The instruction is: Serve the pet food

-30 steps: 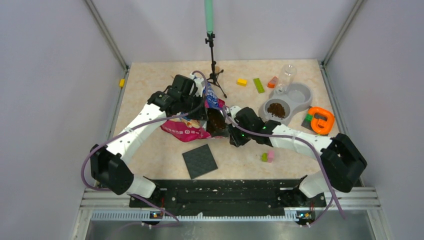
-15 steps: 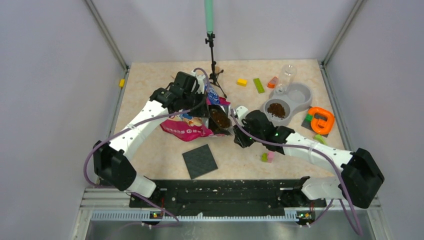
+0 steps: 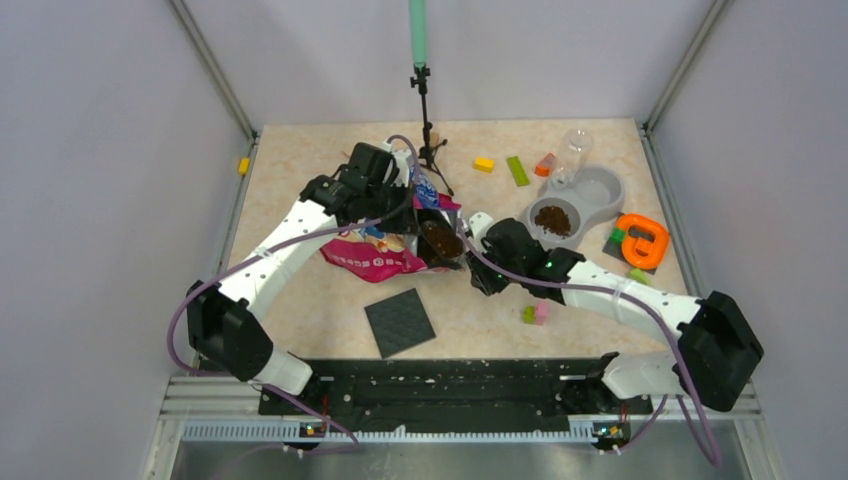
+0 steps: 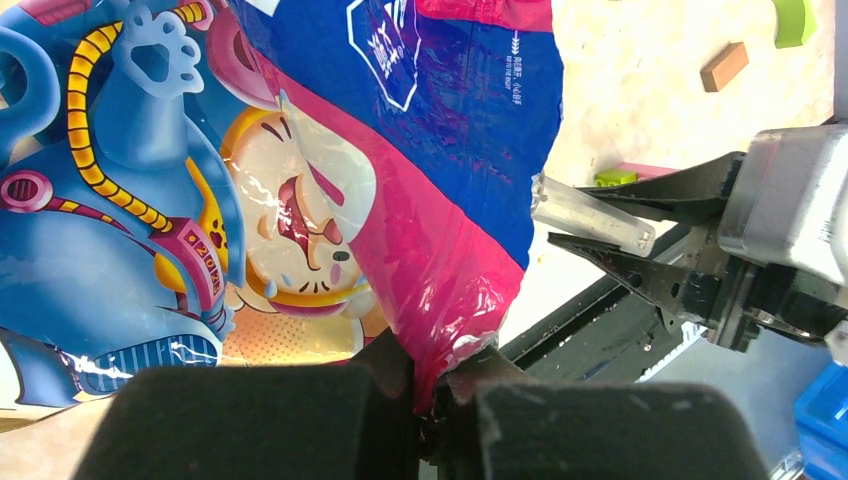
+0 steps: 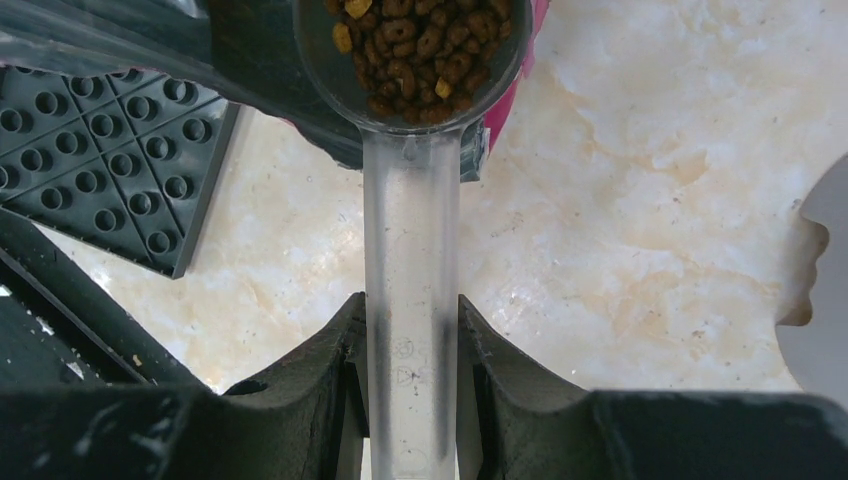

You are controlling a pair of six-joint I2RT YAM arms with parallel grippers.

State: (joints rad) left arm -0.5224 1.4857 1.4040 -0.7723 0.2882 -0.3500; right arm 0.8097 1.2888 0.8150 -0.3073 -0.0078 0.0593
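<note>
A glossy pink-and-blue cartoon bag hangs from my left gripper, which is shut on its pink upper edge. In the top view the bag lies at the table's middle with my left gripper at its far side. My right gripper is shut on the clear handle of a scoop. The scoop's bowl is full of pet food and sits at the bag's mouth. More pet food is heaped in the left dish of a grey double bowl.
A black studded plate lies in front of the bag. A tripod stands behind it. Yellow, green and orange blocks, a clear bottle, an orange toy and small blocks lie around the bowl.
My right arm's elbow has swung to the right and the loaded scoop has shifted slightly right at the bag's mouth. Over the last half second almost nothing but my right arm and the scoop moved.
</note>
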